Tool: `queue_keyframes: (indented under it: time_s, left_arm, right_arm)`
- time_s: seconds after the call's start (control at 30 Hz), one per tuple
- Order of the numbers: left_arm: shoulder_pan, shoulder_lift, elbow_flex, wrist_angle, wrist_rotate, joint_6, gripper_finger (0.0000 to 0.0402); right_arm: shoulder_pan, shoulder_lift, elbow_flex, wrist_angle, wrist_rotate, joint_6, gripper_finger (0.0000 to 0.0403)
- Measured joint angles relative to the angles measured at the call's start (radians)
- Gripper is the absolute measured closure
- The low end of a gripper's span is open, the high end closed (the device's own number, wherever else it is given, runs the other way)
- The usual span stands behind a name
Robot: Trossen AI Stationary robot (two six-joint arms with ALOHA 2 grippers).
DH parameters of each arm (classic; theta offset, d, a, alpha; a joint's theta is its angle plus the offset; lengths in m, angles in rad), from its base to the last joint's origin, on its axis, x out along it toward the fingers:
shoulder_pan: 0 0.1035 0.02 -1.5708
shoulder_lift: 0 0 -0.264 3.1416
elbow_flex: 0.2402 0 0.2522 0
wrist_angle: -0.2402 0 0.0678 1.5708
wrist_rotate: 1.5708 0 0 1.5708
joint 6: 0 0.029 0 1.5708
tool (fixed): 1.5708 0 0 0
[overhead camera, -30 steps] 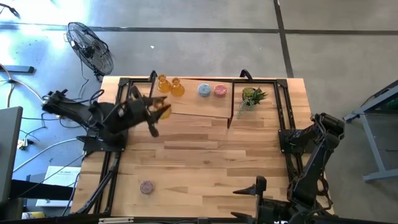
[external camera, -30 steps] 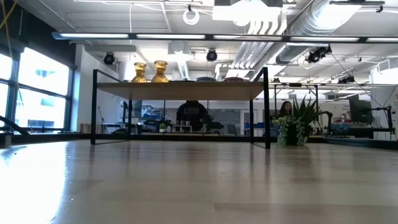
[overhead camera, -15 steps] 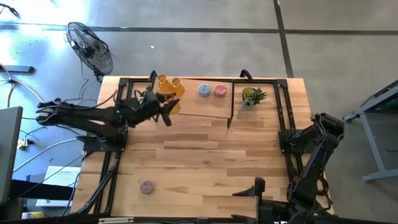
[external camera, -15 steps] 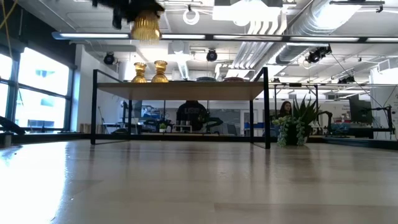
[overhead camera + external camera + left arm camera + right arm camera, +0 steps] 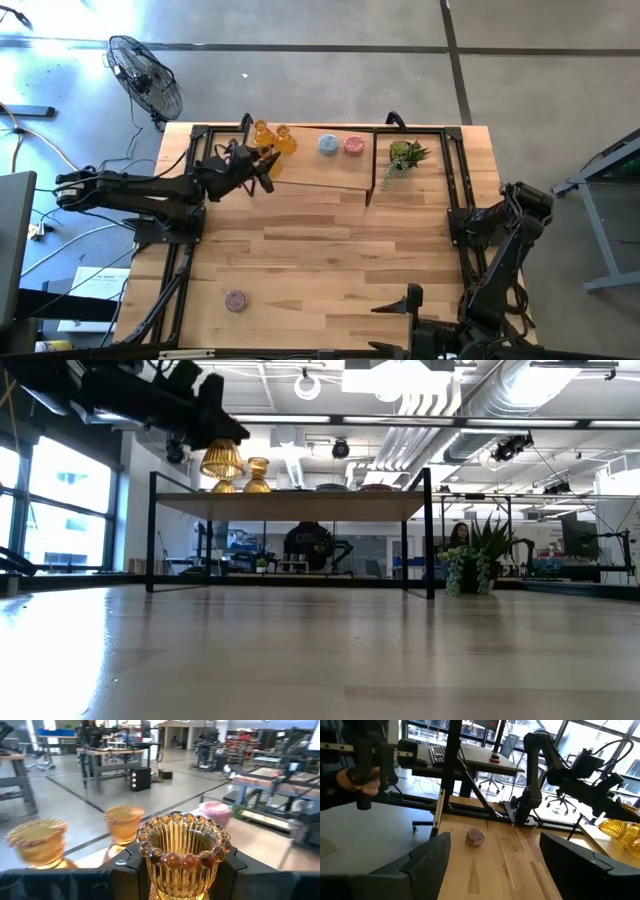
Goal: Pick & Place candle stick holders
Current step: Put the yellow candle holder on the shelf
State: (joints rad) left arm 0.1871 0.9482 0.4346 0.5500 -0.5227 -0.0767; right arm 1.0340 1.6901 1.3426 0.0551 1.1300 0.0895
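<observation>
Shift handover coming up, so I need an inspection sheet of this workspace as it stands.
Surface: wooden table with a raised shelf at the far edge.
Job's things: two amber holders, blue-grey holder and pink holder on the shelf; mauve holder on the table near the front; third amber holder gripped.
Clutter: potted plant.
Grippers: left gripper shut on the third amber holder beside the shelf; right gripper open, waiting near the front.
Cables: loose on the floor.
Surroundings: floor fan.

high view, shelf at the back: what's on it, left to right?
Two amber holders → blue-grey holder → pink holder. The third amber holder, in the left gripper's jaws, overlaps the pair, so it is left out.
</observation>
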Motion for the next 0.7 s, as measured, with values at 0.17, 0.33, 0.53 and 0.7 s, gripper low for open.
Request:
queue_keyframes:
  time_s: [0.17,0.33,0.53,0.7]
  left_arm:
    - [0.046,0.000,-0.035,0.009,0.022,-0.007,0.0278]
    - [0.089,0.000,-0.052,0.028,0.051,-0.002,0.0278]
    - [0.155,0.009,-0.053,0.027,0.126,-0.006,0.0278]
    - [0.182,0.041,-0.053,0.027,0.162,-0.017,0.0277]
  right_arm:
    - [-0.026,0.000,0.000,-0.013,-0.041,0.013,0.0100]
    - [-0.052,0.000,0.000,-0.031,-0.088,0.041,0.0100]
    - [-0.066,0.000,0.000,-0.037,-0.132,0.049,0.0100]
    - [-0.066,0.000,0.000,-0.037,-0.135,0.053,0.0100]
